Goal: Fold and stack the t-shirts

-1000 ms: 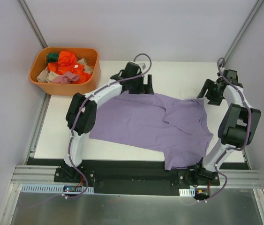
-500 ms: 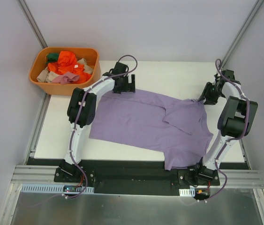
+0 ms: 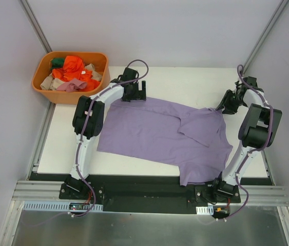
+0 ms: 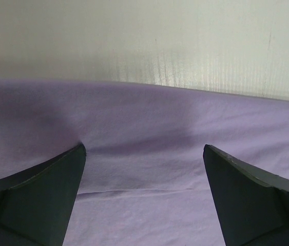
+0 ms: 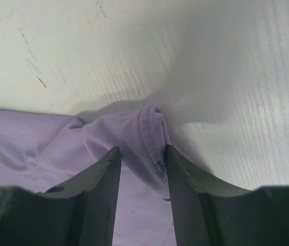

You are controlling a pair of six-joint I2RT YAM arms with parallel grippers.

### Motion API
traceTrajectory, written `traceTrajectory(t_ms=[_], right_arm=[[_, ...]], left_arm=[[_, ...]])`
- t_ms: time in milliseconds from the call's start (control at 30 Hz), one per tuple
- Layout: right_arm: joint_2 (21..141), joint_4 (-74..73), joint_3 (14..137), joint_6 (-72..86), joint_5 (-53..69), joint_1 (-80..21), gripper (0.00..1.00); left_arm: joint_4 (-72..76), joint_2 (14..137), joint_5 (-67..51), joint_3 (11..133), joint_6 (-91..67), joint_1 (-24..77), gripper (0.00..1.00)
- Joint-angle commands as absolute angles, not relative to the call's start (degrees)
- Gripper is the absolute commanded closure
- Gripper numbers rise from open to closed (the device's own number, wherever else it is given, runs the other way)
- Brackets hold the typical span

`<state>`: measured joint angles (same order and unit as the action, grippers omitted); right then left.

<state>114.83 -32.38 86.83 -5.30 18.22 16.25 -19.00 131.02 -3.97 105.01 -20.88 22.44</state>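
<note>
A white table (image 3: 185, 82) stands between pale grey walls (image 3: 185, 31). On its middle lies the lavender t-shirt (image 3: 154, 133), spread out flat, and one corner reaches over the near edge. At the far left corner stands an orange plastic tub (image 3: 99, 84). In it is a loose pile of an orange-red shirt (image 3: 72, 65), a green shirt (image 3: 57, 62), a beige shirt (image 3: 46, 82) and a pink shirt (image 3: 71, 86). The left claw (image 3: 134, 93) is over the far edge of the lavender cloth, wide open and holding nothing. The right claw (image 5: 141, 151) is narrow and is closing around a hemmed fold at the far right corner of the same t-shirt.
</note>
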Motion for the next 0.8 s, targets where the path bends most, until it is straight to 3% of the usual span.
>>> traceTrajectory(t_ms=[0, 67, 200, 267, 533, 767], right_arm=[[116.01, -32.43, 88.68, -2.99, 20.3, 16.52, 0.58], [116.37, -32.34, 88.68, -2.46, 20.22, 16.61, 0.65], [116.19, -31.91, 88.68, -1.32, 18.03, 16.61, 0.94], [115.75, -31.47, 88.86, -0.44, 15.74, 16.79, 0.99], [115.31, -31.73, 92.54, -2.1, 6.77, 18.37, 0.99], [118.3, -31.56, 96.15, -5.18, 12.29, 19.42, 0.99]], left_arm=[[-22.06, 130.52, -2.11, 102.75, -19.69, 21.53, 0.01], [-22.06, 130.43, -1.93, 102.66, -19.86, 21.53, 0.01], [-22.06, 130.17, -1.06, 102.39, -19.86, 21.53, 0.01], [-22.06, 130.08, -0.35, 102.13, -19.95, 21.53, 0.01], [-22.06, 129.99, 0.79, 101.34, -20.31, 20.66, 0.01], [-22.06, 130.34, -2.27, 102.3, -19.6, 20.57, 0.01]])
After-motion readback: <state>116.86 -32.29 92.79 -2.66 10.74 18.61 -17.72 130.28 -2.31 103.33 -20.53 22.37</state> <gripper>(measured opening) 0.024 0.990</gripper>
